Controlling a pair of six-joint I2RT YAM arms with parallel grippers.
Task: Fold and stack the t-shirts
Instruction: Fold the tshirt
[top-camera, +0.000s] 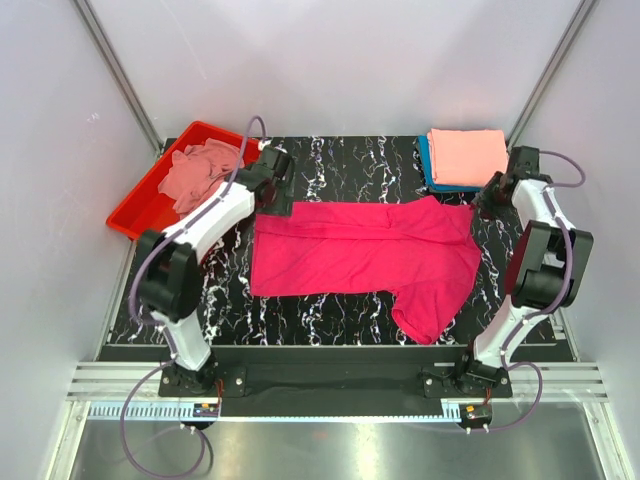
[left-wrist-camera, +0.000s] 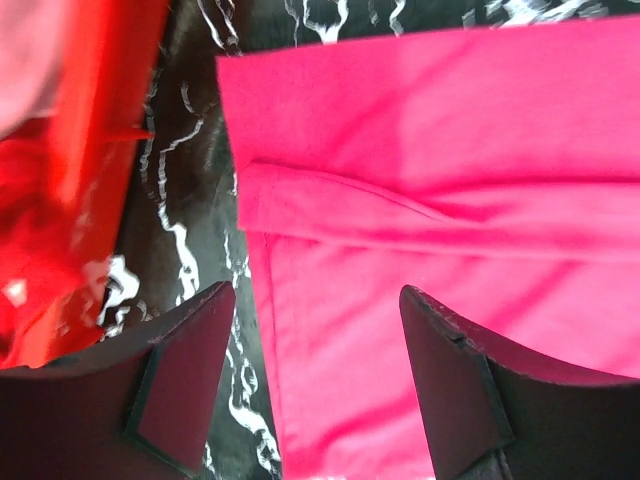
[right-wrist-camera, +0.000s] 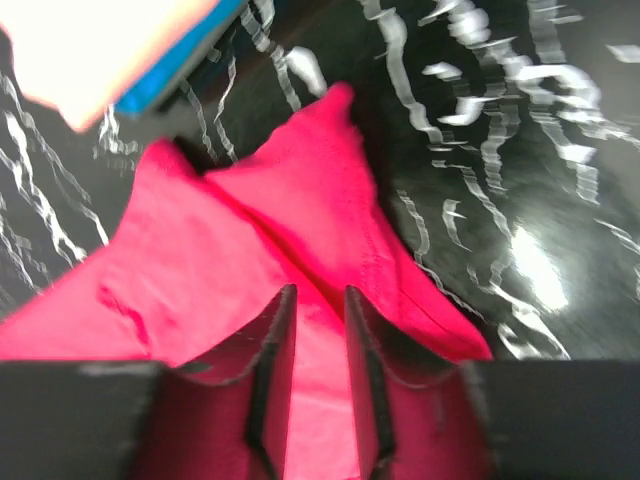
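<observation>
A hot pink t-shirt (top-camera: 360, 250) lies spread on the black marble table, its top edge folded over and one sleeve hanging toward the front right. My left gripper (top-camera: 274, 192) is open and empty just above the shirt's far left corner; in the left wrist view (left-wrist-camera: 318, 295) its jaws straddle the shirt's left edge (left-wrist-camera: 420, 180). My right gripper (top-camera: 484, 201) is at the shirt's far right corner. In the right wrist view (right-wrist-camera: 317, 297) its jaws stand a narrow gap apart over the pink cloth (right-wrist-camera: 200, 280), gripping nothing that I can see.
A folded salmon-peach tee (top-camera: 467, 155) lies on a folded teal one (top-camera: 428, 165) at the back right, and both show in the right wrist view (right-wrist-camera: 90, 50). A red plastic tray (top-camera: 140, 210) at the back left holds a crumpled dusty pink tee (top-camera: 200, 172).
</observation>
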